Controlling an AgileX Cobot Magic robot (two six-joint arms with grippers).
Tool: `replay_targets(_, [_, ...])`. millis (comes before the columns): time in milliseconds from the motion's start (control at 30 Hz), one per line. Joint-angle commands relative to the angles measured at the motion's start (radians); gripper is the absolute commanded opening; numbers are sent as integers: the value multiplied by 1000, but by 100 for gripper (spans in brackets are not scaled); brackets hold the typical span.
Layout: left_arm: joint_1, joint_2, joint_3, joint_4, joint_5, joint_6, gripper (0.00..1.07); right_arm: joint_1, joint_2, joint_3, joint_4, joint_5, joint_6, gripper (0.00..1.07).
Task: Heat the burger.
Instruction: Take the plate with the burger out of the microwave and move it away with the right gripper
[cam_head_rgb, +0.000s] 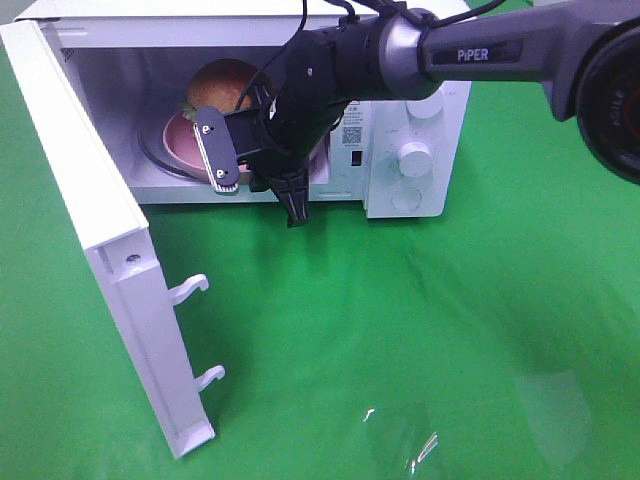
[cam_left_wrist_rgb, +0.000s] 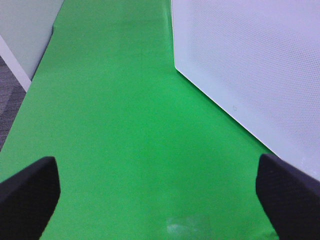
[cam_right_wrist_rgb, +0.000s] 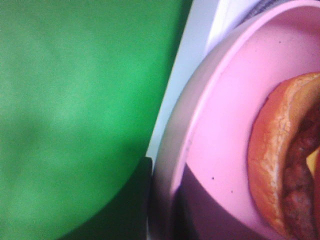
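Burger (cam_head_rgb: 222, 82) is sitting on the pink plate (cam_head_rgb: 180, 140) inside the microwave (cam_head_rgb: 400, 110), being taken out. My right gripper (cam_head_rgb: 293, 200) is closed on the plate's rim at the opening; my left gripper (cam_left_wrist_rgb: 160, 195) is waiting wide open beside the door (cam_head_rgb: 90, 240).
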Motion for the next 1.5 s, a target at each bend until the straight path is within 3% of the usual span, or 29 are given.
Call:
replay_targets(33, [3, -18, 2, -8, -13, -1, 100, -10, -55, 97, -3, -65, -72, 0])
replay_targets(367, [3, -18, 2, -7, -13, -1, 100, -12, -152, 238, -75, -156, -74, 0])
replay_targets(1500, [3, -18, 2, -7, -13, -1, 100, 48, -500, 709, -74, -293, -96, 0])
